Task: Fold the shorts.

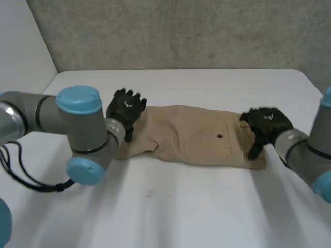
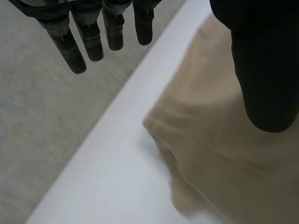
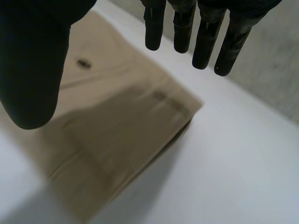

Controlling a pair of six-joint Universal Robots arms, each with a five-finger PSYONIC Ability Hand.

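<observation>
Tan shorts [image 1: 191, 135] lie folded flat across the middle of the white table [image 1: 207, 206], with a dark button [image 1: 220, 136] on a back pocket. My left hand [image 1: 125, 111] hovers over their left end, fingers [image 2: 88, 39] straight and thumb [image 2: 266, 79] spread, holding nothing; the cloth [image 2: 219, 154] lies below the thumb. My right hand [image 1: 264, 126] is over the right end, also open, with fingers [image 3: 205, 39] straight above the shorts' corner [image 3: 121, 130] and the thumb [image 3: 32, 70] apart.
The table's far edge [image 1: 181, 71] meets a grey wall behind. White tabletop stretches in front of the shorts and to both sides. My left arm's elbow [image 1: 83, 134] hangs over the table's left part.
</observation>
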